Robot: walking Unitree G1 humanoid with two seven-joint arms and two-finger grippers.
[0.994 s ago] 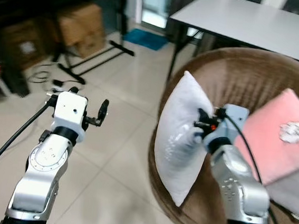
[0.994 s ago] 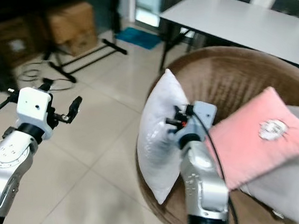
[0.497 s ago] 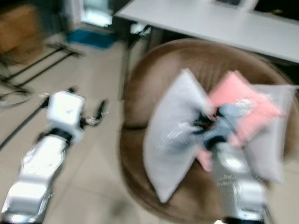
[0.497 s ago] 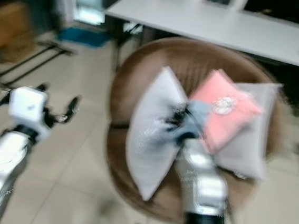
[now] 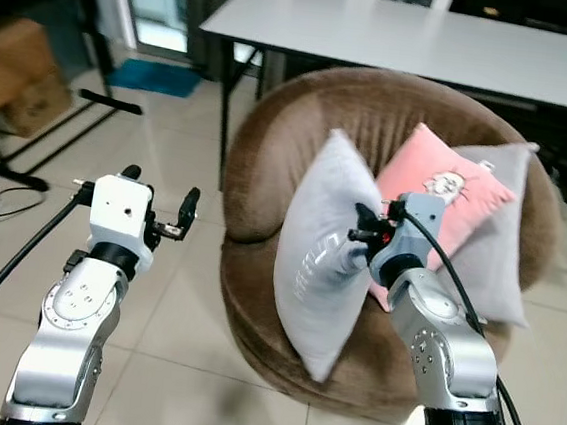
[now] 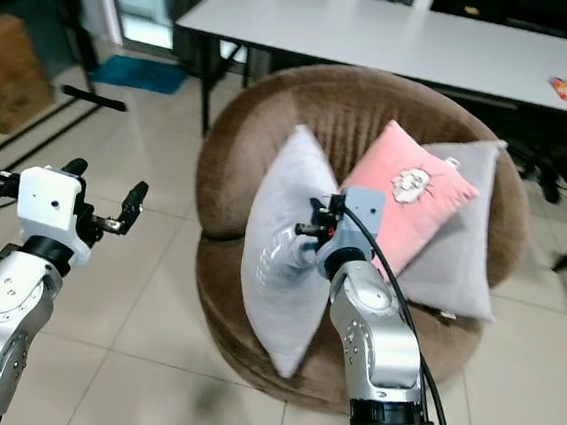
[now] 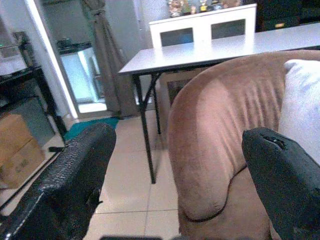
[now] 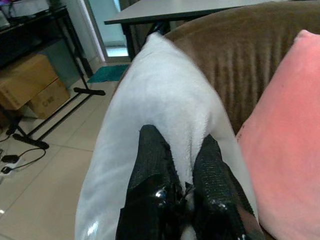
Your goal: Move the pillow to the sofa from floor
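You're mid-carry: your right gripper [image 6: 310,229] pinches the white pillow [image 6: 283,243] held upright over the sofa [image 6: 272,121] seat; the pink cushion [image 6: 401,189] sits at two o'clock; lower, then release; left gripper [image 5: 154,222] spread wide, idle.

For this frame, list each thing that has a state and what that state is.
white pillow: pinched by the right hand, held upright over the sofa's front
right hand: shut on the white pillow
left hand: open, holding nothing, raised over the floor
pink pillow: leaning against the sofa back
grey pillow: leaning behind the pink one
sofa: holds the pillows
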